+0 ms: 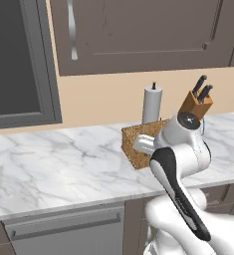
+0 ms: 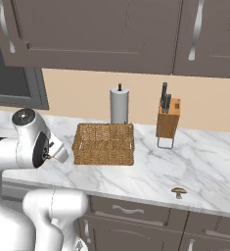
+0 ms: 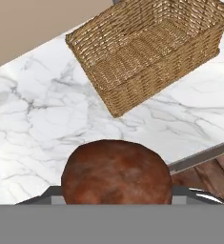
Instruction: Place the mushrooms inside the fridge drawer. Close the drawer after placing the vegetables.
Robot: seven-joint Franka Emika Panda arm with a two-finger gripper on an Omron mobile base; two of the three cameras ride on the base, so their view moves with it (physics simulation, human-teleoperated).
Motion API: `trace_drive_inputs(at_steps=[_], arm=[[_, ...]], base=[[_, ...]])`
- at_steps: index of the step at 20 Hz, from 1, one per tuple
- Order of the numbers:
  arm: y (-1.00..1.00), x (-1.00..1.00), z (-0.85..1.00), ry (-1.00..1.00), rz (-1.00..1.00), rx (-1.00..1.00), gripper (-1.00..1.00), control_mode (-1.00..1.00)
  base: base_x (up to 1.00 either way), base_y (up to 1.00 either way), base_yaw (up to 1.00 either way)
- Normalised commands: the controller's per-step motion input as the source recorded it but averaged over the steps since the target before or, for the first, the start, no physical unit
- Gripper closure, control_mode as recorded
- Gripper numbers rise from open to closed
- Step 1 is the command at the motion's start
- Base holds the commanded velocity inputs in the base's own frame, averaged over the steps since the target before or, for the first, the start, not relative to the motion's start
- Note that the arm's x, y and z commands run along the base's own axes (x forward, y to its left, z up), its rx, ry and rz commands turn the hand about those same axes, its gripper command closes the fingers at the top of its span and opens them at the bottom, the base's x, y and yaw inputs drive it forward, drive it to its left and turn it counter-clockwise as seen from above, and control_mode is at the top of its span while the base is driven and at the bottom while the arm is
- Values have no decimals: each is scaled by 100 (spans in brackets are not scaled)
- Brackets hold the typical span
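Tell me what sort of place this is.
A home kitchen, rendered: a marble counter under dark brown wall cabinets, with a knife block, a paper towel roll and a wicker basket on it.

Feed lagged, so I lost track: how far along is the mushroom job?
Done: one mushroom is picked up. In hand: the tool grips it above the counter. Left: a second mushroom lies near the counter edge; the grey drawer front looks shut, so loading and closing remain.
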Motion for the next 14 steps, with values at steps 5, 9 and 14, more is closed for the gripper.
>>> trace_drive_inputs(at_steps=[5,9,14], arm=[[-27,-5,14,6,-16,1,100,-100],[2,1,-9,0,0,0,100,-100],[0,-4,-6,0,0,0,100,100]], base=[[0,0,0],[0,0,0],[-80,-34,-9]])
